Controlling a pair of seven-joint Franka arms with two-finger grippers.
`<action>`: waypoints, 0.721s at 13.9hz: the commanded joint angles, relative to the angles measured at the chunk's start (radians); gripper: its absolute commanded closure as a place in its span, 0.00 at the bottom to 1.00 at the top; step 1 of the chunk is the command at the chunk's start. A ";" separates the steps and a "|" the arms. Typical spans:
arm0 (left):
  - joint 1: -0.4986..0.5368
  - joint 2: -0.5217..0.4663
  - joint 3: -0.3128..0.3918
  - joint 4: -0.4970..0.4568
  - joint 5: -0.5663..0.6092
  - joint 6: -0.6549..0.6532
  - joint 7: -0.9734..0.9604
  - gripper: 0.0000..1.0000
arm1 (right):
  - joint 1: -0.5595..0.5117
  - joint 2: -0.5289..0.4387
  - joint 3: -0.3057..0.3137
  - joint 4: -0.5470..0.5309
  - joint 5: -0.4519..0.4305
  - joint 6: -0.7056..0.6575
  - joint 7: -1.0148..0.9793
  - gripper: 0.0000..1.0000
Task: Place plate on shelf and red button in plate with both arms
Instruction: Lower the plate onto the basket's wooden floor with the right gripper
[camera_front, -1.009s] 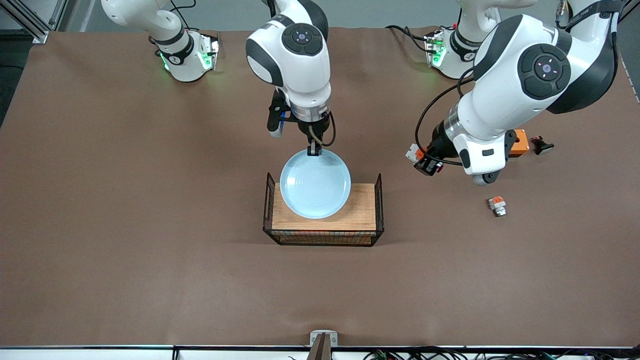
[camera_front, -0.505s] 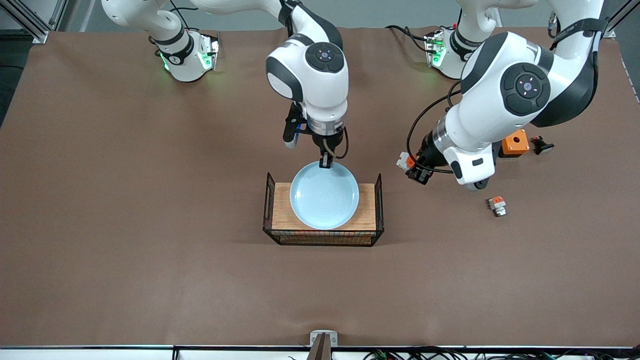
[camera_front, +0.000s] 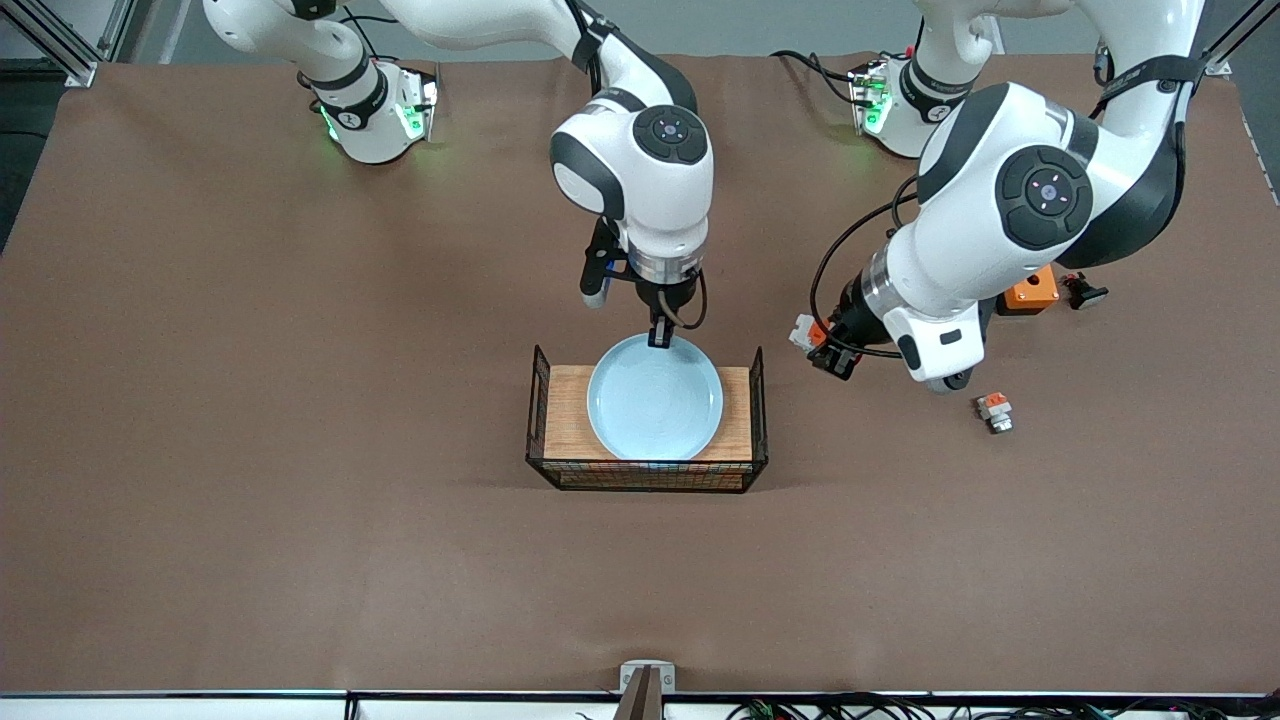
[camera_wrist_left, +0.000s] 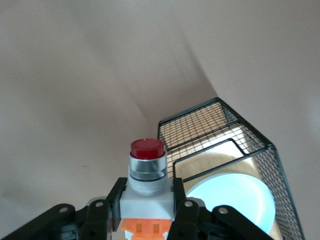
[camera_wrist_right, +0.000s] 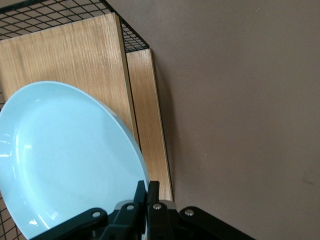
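The light blue plate (camera_front: 655, 398) is over the wooden floor of the wire basket (camera_front: 548, 385). My right gripper (camera_front: 660, 338) is shut on the plate's rim at the edge nearest the robots' bases; the right wrist view shows the plate (camera_wrist_right: 65, 160) pinched by that gripper (camera_wrist_right: 147, 192). My left gripper (camera_front: 822, 345) is shut on the red button (camera_front: 805, 330) and holds it in the air over the table beside the basket, toward the left arm's end. In the left wrist view the button (camera_wrist_left: 147, 170) sits between the fingers (camera_wrist_left: 117, 197), red cap pointing away, with the basket and the plate (camera_wrist_left: 235, 200) below.
An orange box (camera_front: 1030, 290) and a small black part (camera_front: 1082, 290) lie near the left arm's end. A similar orange-and-white part (camera_front: 995, 410) lies nearer the front camera than them. The basket has raised wire ends (camera_front: 760, 385).
My right gripper has carried the plate toward the left arm's end and lower, centring it over the basket. My left gripper has moved with the red button closer to the basket.
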 joint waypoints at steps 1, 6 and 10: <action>0.001 0.007 -0.002 0.025 -0.014 0.005 -0.012 0.72 | 0.016 0.039 -0.013 0.039 -0.047 0.002 0.049 1.00; -0.003 0.011 0.001 0.025 -0.012 0.003 -0.009 0.73 | 0.014 0.044 -0.013 0.039 -0.048 0.015 0.047 0.98; -0.022 0.025 0.009 0.026 -0.012 0.003 -0.016 0.74 | 0.014 0.046 -0.015 0.041 -0.048 0.018 0.049 0.24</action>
